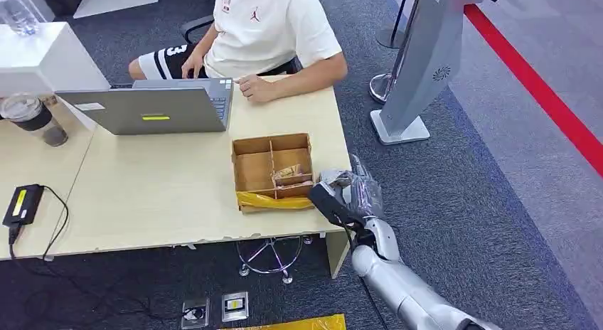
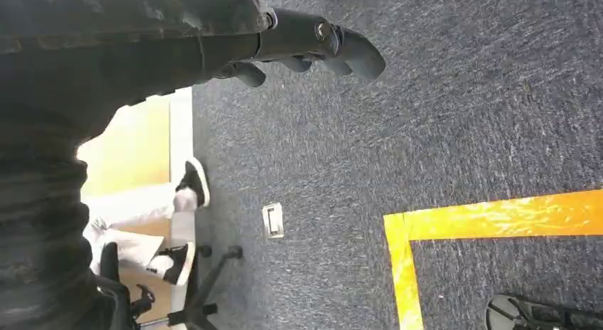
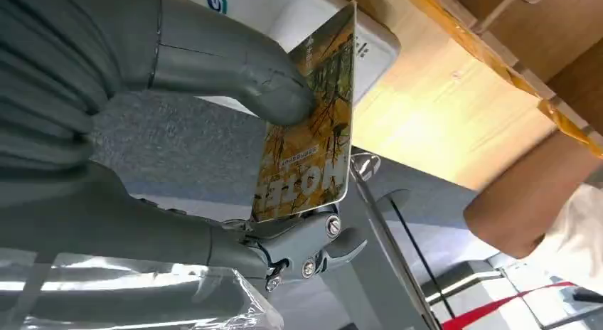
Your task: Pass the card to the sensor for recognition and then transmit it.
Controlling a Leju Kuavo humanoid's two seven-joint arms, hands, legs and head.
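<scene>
A yellow-orange printed card (image 3: 309, 131) stands on edge, pinched between the thumb (image 3: 235, 70) and the fingers (image 3: 299, 248) of my right hand (image 3: 142, 131). Just behind the card sits a white box-like sensor (image 3: 370, 38) on the pale wooden table (image 3: 427, 124). From the head view, my right hand (image 1: 343, 196), wrapped in clear plastic, hovers at the table's front right corner, beside the cardboard box (image 1: 272, 170). My left hand (image 2: 313, 45) hangs over the carpet, holding nothing.
A person (image 1: 263, 31) sits at the far side of the table with a laptop (image 1: 153, 106). A grey kiosk stand (image 1: 419, 67) rises to the right. A cup (image 1: 32, 116) and a black adapter (image 1: 21, 202) lie at the left. Yellow tape (image 2: 498, 216) marks the floor.
</scene>
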